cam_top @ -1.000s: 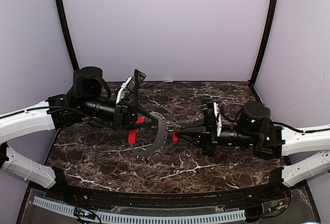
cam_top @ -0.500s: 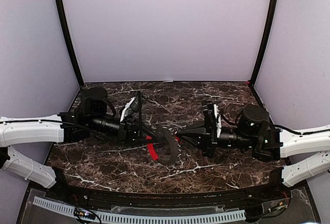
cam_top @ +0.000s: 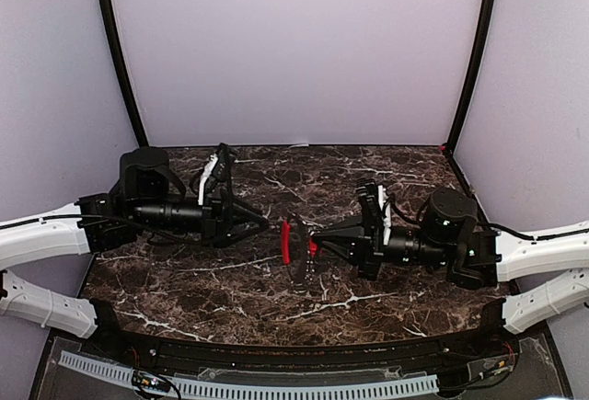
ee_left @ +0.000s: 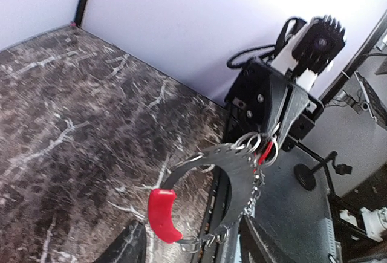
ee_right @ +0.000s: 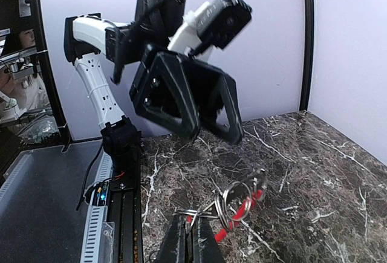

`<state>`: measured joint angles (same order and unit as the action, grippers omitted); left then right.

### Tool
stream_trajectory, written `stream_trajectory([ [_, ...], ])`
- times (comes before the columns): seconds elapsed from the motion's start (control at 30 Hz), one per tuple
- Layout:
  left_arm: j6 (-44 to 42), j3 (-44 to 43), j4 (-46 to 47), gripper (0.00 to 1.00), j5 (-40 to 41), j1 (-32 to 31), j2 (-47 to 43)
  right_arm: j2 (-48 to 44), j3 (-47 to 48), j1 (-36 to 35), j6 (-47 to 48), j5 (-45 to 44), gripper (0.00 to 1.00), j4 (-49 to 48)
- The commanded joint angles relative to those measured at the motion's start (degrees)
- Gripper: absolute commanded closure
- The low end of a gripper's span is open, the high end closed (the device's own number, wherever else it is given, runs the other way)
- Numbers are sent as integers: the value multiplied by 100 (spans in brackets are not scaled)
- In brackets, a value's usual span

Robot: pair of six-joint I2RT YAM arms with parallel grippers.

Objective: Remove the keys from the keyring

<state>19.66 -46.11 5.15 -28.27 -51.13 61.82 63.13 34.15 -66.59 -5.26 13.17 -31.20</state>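
The keyring [cam_top: 296, 255] is a thin grey ring with a curved red sleeve [ee_left: 161, 214]. It hangs in the air over the middle of the table, below my right gripper [cam_top: 313, 242]. That gripper is shut on the tiny red-headed key [cam_top: 313, 248], with small split rings [ee_right: 239, 199] dangling just past its fingertips [ee_right: 181, 239]. My left gripper [cam_top: 261, 223] stands open a short way left of the keyring and holds nothing. In the left wrist view the keyring [ee_left: 242, 172] hangs ahead of the left gripper's spread fingers [ee_left: 128, 248].
The dark marble table [cam_top: 368, 175] is walled by pale lilac panels on three sides. A black rail with a white cable chain [cam_top: 248, 386] runs along the near edge. The left arm's body [ee_right: 181, 94] fills the upper middle of the right wrist view.
My left gripper has opened, let go of the keyring and drawn back to the left. The keyring now hangs from the right gripper alone, which has barely moved.
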Motion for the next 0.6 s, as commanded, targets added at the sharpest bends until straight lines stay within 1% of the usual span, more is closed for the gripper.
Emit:
stream_trajectory([
  [0.0, -548, -567, -701, 49, 1335, -149, -297, 89, 164, 14, -146, -498, 100, -168],
  [0.1, -693, -925, -1025, 57, 1676, -444, 79, 185, 235, 14, -267, -923, 100, -12],
  [0.2, -820, -1103, -1010, 62, 1574, -679, 504, 271, 320, 14, -337, -1098, 100, 104],
  [0.4, -1059, -1185, -469, 64, 780, -790, 999, 417, 416, 14, -428, -1109, 100, 242],
  [0.57, -1232, -1250, -287, 67, 597, -809, 1184, 443, 447, 14, -428, -1045, 100, 220],
])
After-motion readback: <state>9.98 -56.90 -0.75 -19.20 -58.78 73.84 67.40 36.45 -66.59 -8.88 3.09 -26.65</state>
